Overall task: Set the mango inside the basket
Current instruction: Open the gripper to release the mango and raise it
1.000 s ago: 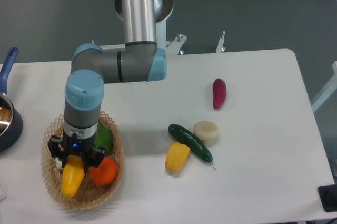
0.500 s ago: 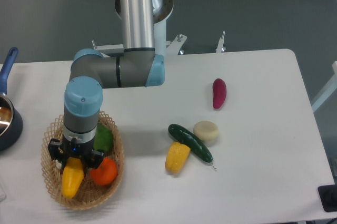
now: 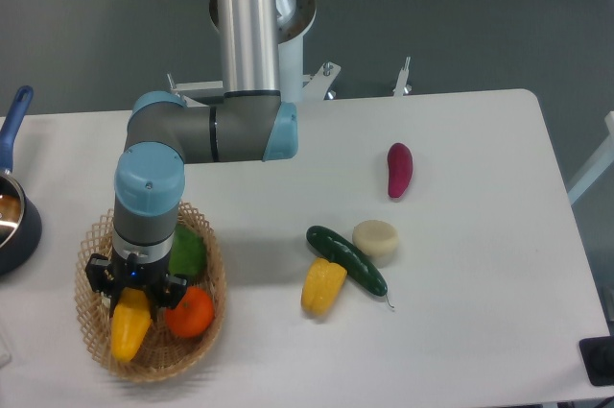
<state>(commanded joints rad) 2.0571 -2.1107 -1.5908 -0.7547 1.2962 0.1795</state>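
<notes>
Mango [image 3: 129, 328] sits low inside the basket [image 3: 213, 278], and our end effector [image 3: 132, 298] is right on top of it, fingers pinching the upper end of the fruit while its lower end points toward seven o'clock. We see the basket at the tabletop's [image 3: 460, 158] eight o'clock corner. Beside the mango, at its three o'clock, an orange [image 3: 189, 313] lies close to it, and a green vegetable [image 3: 189, 252] lies at one o'clock in the same basket. Off at the left edge we catch a dark blue pot [image 3: 13, 221]. Out near the middle of the tabletop lie a corn piece [image 3: 323, 285], a cucumber [image 3: 346, 259] touching it, a pale round item [image 3: 375, 240] and, farther toward one o'clock, a purple vegetable [image 3: 399, 169].
</notes>
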